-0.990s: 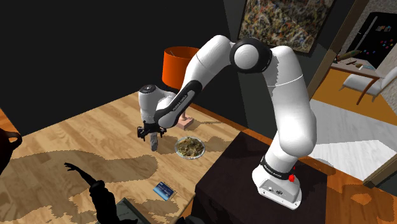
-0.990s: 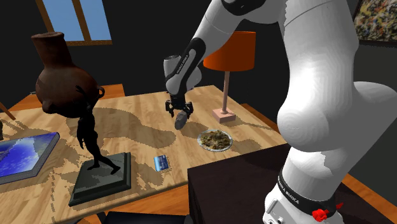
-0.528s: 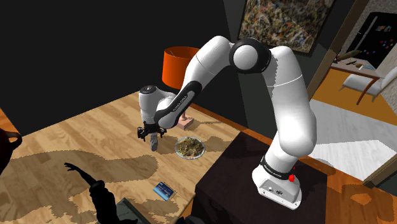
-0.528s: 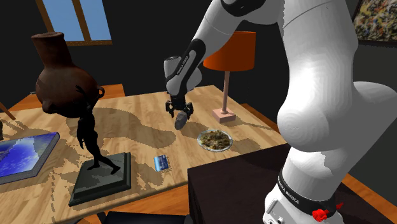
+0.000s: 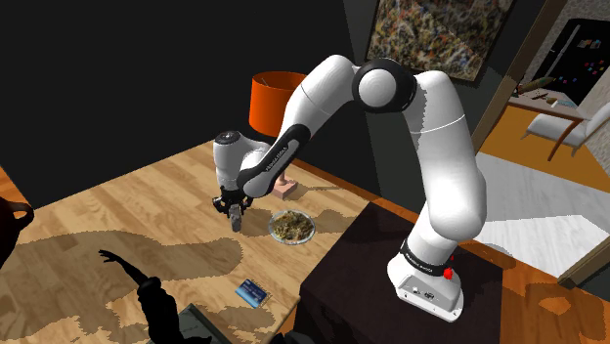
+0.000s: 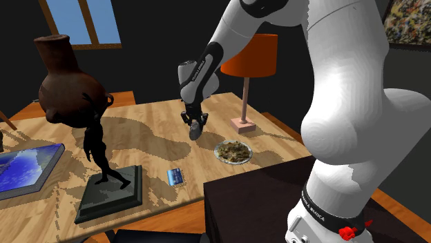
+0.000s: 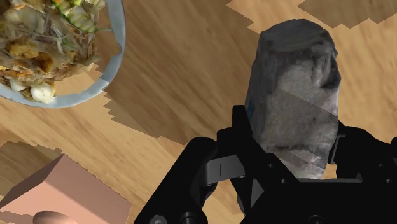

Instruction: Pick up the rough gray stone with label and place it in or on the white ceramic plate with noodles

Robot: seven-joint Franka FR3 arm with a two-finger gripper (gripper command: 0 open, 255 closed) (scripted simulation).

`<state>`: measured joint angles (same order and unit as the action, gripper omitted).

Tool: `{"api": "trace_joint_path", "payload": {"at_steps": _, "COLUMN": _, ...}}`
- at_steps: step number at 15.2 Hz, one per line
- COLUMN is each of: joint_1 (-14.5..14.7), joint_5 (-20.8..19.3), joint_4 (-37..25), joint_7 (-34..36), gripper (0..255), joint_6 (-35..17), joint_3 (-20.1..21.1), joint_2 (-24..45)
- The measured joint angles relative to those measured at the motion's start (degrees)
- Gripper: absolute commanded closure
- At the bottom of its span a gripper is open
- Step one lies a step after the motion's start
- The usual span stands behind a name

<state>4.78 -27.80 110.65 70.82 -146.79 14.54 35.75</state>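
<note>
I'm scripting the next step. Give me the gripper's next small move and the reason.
Probably lift straight up off the table before shifting toward the plate of noodles. The gripper is shut on the grey stone, which still stands on bare wooden table, with the plate's rim off to one side rather than beneath it.

Rough gray stone (image 7: 296, 102), upright, clasped by end effector (image 7: 292, 135), white noodle plate (image 7: 118, 38) flat nearby

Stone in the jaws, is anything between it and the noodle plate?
Nothing visible. The gray stone, clasped in the jaws, stands on the wooden table, and only open wood lies between it and the plate of noodles. The lamp's pink base stands off to one side of that line.
</note>
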Motion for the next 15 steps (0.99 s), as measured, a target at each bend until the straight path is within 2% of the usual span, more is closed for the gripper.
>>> {"api": "trace_joint_path", "payload": {"at_steps": 15, "joint_1": -2.2, "joint_5": 3.9, "joint_4": 1.4, "joint_7": -3.2, "gripper": 255, "joint_6": 5.6, "joint_3": 3.0, "joint_2": -7.2}}
